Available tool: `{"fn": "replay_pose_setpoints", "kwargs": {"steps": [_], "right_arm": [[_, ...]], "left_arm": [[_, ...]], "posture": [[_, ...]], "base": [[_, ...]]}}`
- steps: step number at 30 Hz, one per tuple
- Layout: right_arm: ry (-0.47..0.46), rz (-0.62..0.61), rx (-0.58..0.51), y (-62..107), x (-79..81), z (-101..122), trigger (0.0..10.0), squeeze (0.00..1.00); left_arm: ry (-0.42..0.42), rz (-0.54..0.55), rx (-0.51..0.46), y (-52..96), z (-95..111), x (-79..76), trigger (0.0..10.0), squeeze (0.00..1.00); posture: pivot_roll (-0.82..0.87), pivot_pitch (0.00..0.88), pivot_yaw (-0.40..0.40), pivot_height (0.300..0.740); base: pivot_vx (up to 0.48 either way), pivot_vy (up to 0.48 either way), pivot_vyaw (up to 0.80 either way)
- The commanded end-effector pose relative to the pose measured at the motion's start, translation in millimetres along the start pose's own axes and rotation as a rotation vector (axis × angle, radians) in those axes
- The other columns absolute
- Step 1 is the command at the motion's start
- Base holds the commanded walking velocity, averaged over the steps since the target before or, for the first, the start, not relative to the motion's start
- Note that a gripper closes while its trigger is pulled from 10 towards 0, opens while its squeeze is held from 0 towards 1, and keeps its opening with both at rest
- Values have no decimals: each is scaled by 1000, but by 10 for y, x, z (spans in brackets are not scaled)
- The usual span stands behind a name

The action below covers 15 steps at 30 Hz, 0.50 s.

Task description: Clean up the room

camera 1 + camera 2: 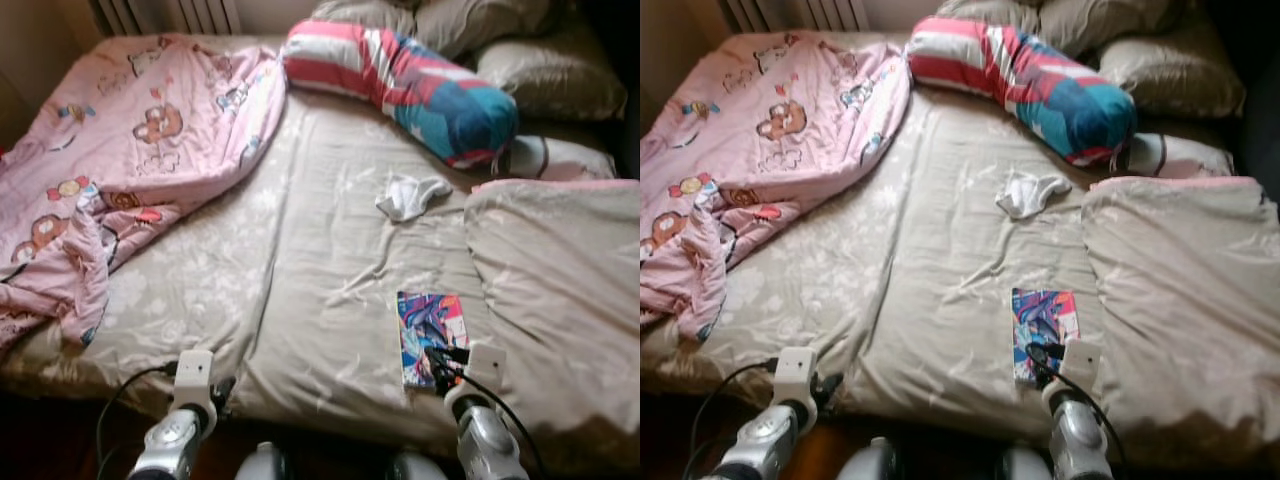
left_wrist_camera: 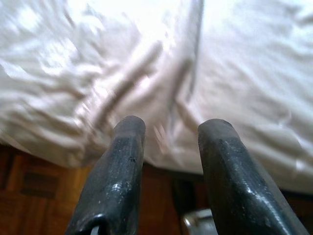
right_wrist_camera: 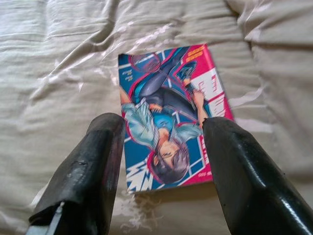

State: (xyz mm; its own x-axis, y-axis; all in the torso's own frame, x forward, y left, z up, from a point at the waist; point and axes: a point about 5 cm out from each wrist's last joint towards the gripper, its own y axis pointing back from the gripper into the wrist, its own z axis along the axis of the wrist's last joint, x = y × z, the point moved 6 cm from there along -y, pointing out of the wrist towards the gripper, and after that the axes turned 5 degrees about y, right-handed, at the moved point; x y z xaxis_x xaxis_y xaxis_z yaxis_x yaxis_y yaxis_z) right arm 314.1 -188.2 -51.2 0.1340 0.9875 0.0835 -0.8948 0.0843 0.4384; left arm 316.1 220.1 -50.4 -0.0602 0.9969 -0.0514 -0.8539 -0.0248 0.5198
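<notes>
A: Where's the comic book [image 3: 168,115]?
B: Flat on the bed [image 1: 330,250], right hand [image 3: 161,171] spread wide above it; left hand [image 2: 168,147] wide too.
A: Risk?
B: Soft bedding may let it slide.

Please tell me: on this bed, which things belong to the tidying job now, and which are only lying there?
Belonging to the job:
- comic book, flat on the sheet, framed by the open fingers of the right gripper
- white cloth, crumpled mid-bed
- pink blanket, bunched at the left

Only lying there:
- striped bolster
- grey pillows
</notes>
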Motion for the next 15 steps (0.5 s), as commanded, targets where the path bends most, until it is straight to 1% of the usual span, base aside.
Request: {"fn": "replay_pose_setpoints", "kwargs": {"steps": [1,5,8,10,12,13,15], "right_arm": [[14,-15,74,63,-53,-203,10000,0],[42,-28,157,141,-128,-411,10000,0],[50,-42,214,223,-190,-579,10000,0],[61,-59,261,298,-254,-713,10000,0],[67,-61,275,321,-271,-752,10000,0],[100,-55,312,382,-295,-854,10000,0],[116,-48,339,426,-307,-925,10000,0]], "left_arm": [[22,41,60,70,-193,144,10000,0],[1,79,92,144,-295,323,10000,0],[-6,119,146,237,-464,468,10000,0],[7,158,178,308,-576,570,10000,0],[18,172,186,328,-606,598,10000,0],[31,189,206,376,-688,636,10000,0],[33,193,226,410,-760,643,10000,0]], "posture": [[-49,117,48,740],[-51,111,51,740],[-52,105,52,740],[-52,103,51,740],[-50,103,50,740],[-49,105,48,740],[-50,115,47,740]], "base": [[0,0,0],[0,0,0],[0,0,0],[0,0,0],[0,0,0],[0,0,0],[0,0,0]]}}
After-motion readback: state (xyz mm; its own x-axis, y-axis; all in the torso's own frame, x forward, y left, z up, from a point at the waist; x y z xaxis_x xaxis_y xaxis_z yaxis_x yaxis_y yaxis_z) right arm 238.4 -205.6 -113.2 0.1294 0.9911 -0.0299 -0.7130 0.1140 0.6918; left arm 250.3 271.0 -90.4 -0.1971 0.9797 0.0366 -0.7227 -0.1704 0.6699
